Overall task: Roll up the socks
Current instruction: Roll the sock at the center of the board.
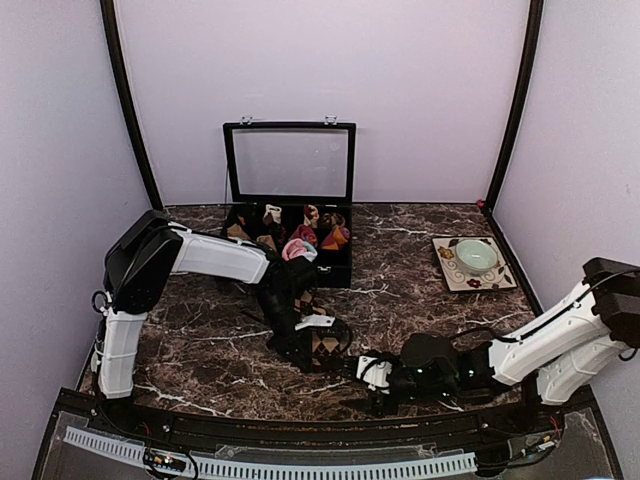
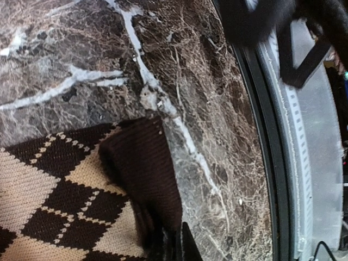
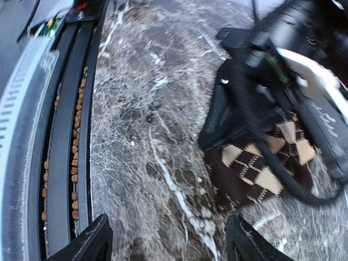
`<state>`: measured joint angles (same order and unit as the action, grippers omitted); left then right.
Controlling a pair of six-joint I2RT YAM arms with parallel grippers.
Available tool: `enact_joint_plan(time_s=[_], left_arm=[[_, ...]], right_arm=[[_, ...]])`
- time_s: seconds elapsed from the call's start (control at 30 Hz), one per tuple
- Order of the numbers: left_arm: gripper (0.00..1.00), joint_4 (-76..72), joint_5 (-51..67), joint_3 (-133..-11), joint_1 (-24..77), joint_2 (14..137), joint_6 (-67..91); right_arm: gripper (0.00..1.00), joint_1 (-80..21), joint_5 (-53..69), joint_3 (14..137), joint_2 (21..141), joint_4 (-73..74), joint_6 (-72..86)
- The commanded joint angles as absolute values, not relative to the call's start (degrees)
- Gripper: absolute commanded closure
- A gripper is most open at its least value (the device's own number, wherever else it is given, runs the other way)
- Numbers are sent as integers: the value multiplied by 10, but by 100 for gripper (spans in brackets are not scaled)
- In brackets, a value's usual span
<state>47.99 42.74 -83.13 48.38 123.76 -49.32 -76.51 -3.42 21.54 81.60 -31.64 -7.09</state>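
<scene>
- The black box (image 1: 338, 270) stands open at the back middle of the marble table (image 1: 420, 300), its lid upright; sock rolls (image 1: 297, 247) sit in its compartments.
- The brown-and-beige sock (image 1: 322, 343) lies flat on the table in front of the box, towards the arms' bases and its far end close to the box. Its dark cuff is folded over the diamond pattern.
- The left gripper (image 2: 175, 246) is down on that sock in front of the box. Its fingers are pressed together, pinching the dark brown cuff fabric.
- The right gripper (image 3: 168, 242) hangs low over bare marble, in front of the box and to the right of the sock. Its fingers (image 3: 92, 242) are spread apart with nothing between them, and they point at the sock without touching it.
- A patterned plate (image 1: 447, 275) carrying a pale green bowl (image 1: 477, 255) rests to the right of the box.
</scene>
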Motion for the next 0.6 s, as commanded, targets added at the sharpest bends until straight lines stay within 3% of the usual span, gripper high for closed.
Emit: enact_joint_plan(time_s=[0.0, 0.13, 0.2, 0.57], left_arm=[[100, 568, 365, -828, 477, 1293, -500], [100, 573, 357, -841, 476, 1304, -501], [100, 579, 357, -849, 475, 1310, -499], [100, 587, 352, -858, 475, 1316, -502]], right_arm=[[30, -777, -41, 278, 889, -319, -182], [31, -761, -40, 331, 958, -327, -187], [40, -747, -10, 346, 978, -332, -235], [58, -706, 3, 376, 1039, -335, -257]])
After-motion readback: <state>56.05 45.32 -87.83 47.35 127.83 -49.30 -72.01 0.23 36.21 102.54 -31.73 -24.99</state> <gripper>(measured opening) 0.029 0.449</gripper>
